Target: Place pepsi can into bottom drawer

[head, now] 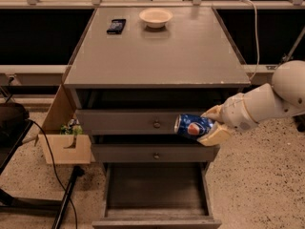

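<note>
The pepsi can [192, 127], blue with a round logo, lies on its side in the air in front of the two upper drawers. My gripper [213, 126] is shut on the can, reaching in from the right on a white arm [267, 101]. Below it the bottom drawer [156, 187] is pulled out, and its wide grey interior shows nothing inside. The can hangs above the drawer's right half.
On the cabinet top [157, 51] sit a white bowl [156, 17] and a small black device [116, 26]. Two shallower drawers with knobs [156, 124] are closed. A cardboard box [66, 142] stands left of the cabinet, with a black cable [50, 161] on the floor.
</note>
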`<state>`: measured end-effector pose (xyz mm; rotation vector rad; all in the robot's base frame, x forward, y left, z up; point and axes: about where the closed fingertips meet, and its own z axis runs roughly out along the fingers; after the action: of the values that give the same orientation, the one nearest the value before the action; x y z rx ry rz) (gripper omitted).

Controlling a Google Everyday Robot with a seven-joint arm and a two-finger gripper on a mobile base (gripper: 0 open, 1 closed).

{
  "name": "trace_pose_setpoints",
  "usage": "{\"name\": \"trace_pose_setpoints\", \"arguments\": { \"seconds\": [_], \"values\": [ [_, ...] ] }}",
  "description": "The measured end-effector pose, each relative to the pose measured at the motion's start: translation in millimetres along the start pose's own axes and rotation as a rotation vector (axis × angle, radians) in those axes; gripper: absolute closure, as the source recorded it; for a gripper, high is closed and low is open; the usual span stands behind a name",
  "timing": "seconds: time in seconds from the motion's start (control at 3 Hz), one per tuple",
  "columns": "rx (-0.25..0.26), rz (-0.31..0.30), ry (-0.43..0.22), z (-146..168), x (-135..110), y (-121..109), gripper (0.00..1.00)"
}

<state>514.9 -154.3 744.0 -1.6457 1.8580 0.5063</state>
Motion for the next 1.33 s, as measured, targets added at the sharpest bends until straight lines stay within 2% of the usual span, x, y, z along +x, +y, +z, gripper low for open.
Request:
{"name": "trace_pose_setpoints", "arguments": {
  "seconds": [0.33, 0.67, 1.33],
  "values": [
    [-0.017, -0.003, 0.019, 27.9, 27.2, 2.3, 1.0],
    [-0.018, -0.003, 0.019, 28.4, 27.1, 2.4, 1.0],
    [-0.054, -0.028, 0.033, 90.2, 83.0, 21.8, 1.0]
  ]
}}
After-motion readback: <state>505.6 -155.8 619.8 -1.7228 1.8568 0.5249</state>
